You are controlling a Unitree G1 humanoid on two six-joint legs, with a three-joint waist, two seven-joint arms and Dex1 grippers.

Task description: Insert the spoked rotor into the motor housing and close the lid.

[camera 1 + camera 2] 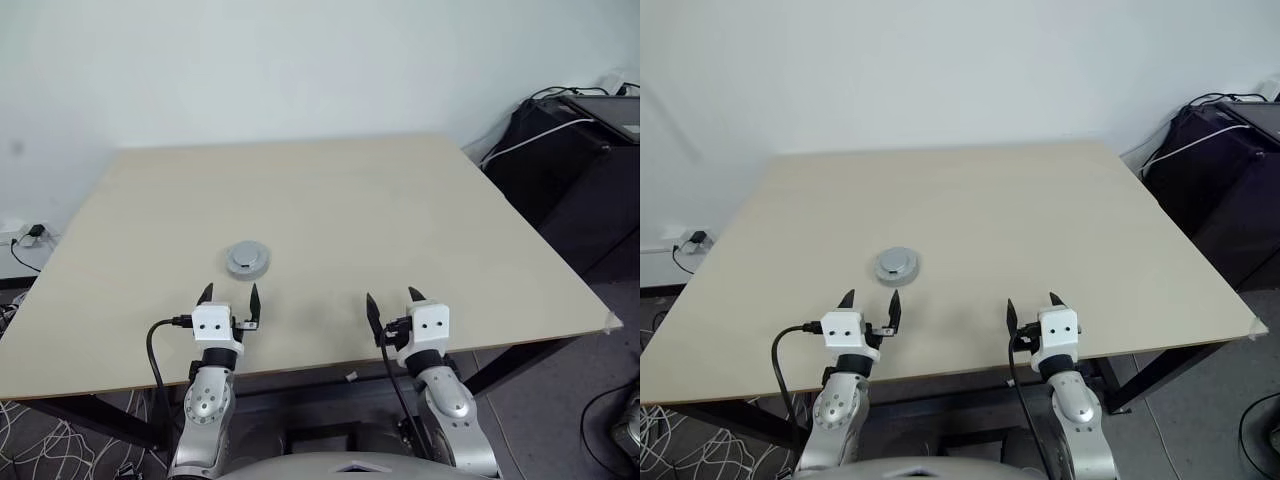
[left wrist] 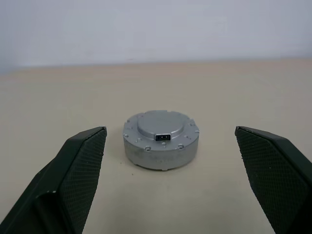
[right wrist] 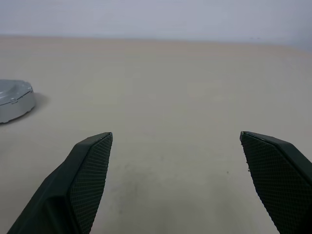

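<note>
Both hands sit low at the bottom of the head views, and the job looks finished rather than underway. Left of centre on the tabletop (image 1: 420,220) rests one closed silver puck: the motor housing (image 1: 246,262) with the lid (image 2: 161,124) seated flat on top. In the left wrist view the lid sits level, a ring of small screw points around its rim and a little dark connector slot on the near face. No loose spoked wheel lies anywhere on the wood, so my read is that it is already inside, though the closed lid hides it and I cannot confirm that.

The left hand (image 1: 229,297) hovers just below the housing in the head view, level and aimed straight at it, its two black fingers (image 2: 80,165) spread wide with the puck framed in the gap between them, clearly apart from both. Nothing is pinched.

The right hand (image 1: 391,300) mirrors it at lower centre-right, also level, fingers spread wide over bare wood and holding nothing; the housing only peeks in at the left edge of its wrist view.

Step in hand, as I judge it: checking or backing off after closing. If anything remains, the next move calls for a gentle press on the lid to prove it is seated, without nudging the housing across the tabletop.
</note>
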